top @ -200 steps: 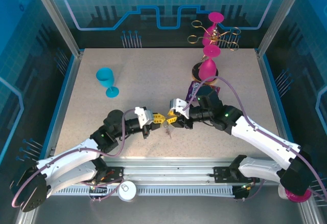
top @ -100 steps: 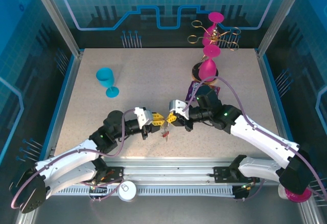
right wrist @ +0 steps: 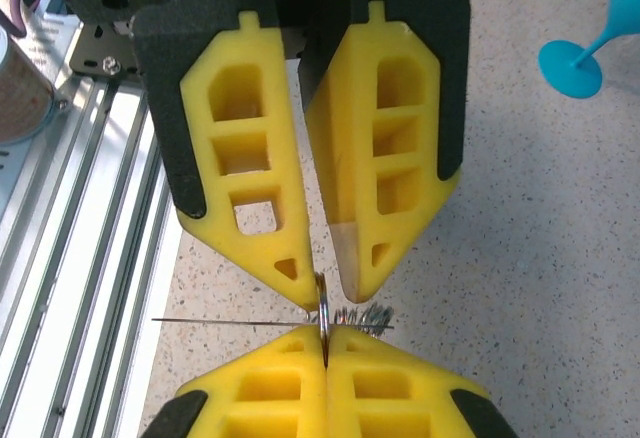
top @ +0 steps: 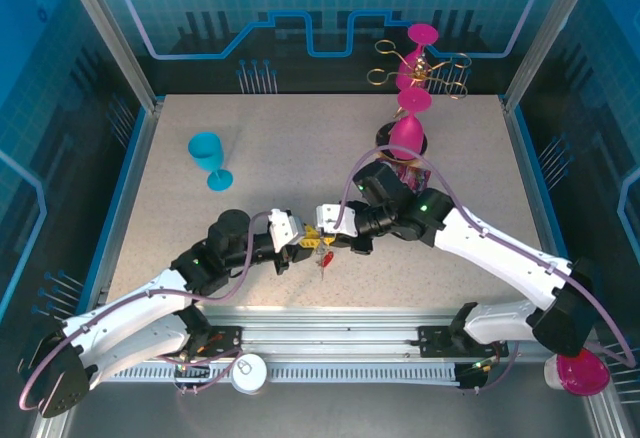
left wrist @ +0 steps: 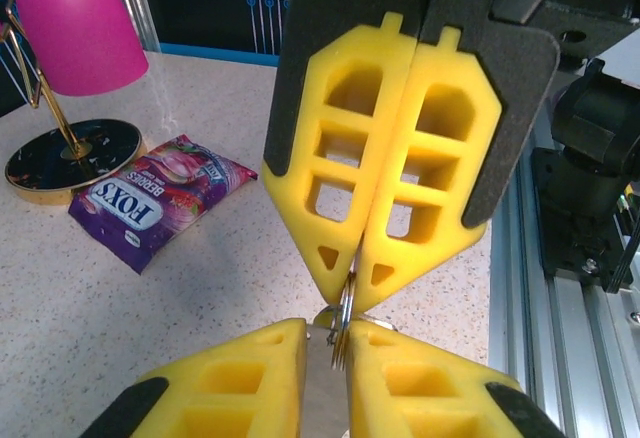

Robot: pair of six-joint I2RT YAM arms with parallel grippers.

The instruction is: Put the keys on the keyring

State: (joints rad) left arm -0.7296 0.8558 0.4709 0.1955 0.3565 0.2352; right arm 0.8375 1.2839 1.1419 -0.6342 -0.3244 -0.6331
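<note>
- Gripping a thin silver ring (right wrist: 322, 310) seen edge-on, the right claw (right wrist: 325, 348) was fully closed, its yellow fingers pressed flush together on the metal.
- The left claw (right wrist: 322, 283) faced it tip to tip, with its fingers drawn nearly together and the same ring standing in the narrow gap between them. Whether its pads pressed on the ring could not be determined.
- Seen from overhead, the two claws met above the near-centre of the table (top: 300, 148), the left arm reaching in from the left and the right arm from the right.
- The keys (top: 325, 257) hung just below that meeting point, with a reddish piece among them, well above the table surface. In the right wrist view a toothed metal edge showed just beside the ring.
- A purple snack packet (left wrist: 160, 198) lay flat on the table, near the dark round base under a pink goblet (left wrist: 75, 23).
- A blue goblet (top: 207, 155) stood upright at the far left of the table, well apart from both claws.
</note>
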